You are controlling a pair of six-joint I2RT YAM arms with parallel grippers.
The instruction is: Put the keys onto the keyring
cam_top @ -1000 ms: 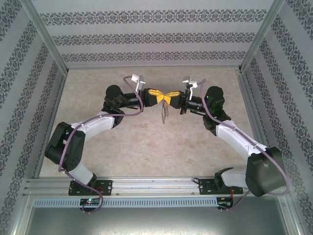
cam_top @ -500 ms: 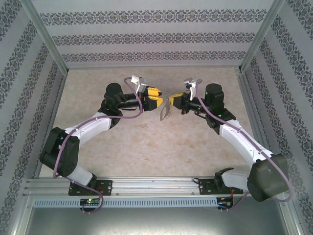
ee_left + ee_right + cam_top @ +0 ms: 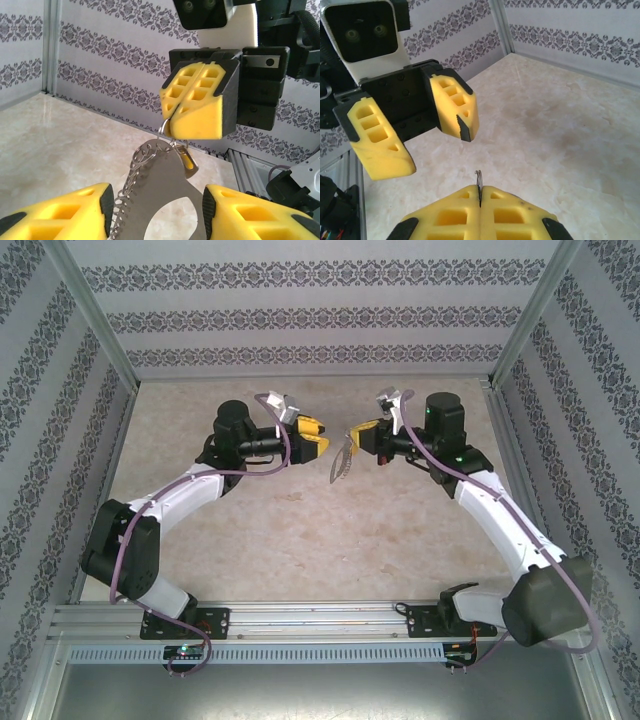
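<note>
keyring [image 3: 160, 175] hangs lengthwise down from right fingers [image 3: 200, 115], probably slightly tilted.

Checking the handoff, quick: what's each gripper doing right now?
Left gripper: open, jaws apart, holding nothing.
Right gripper: closed on the small ring at the top of the keyring, which hangs below it.

The left fingers [image 3: 312, 426] have sprung open and let go of the keyring [image 3: 340, 462].

Both arms reach inward, the left gripper [image 3: 322, 437] with fingers apart, facing the right gripper [image 3: 354, 434], which is pinched on the keyring [image 3: 340, 462].
</note>
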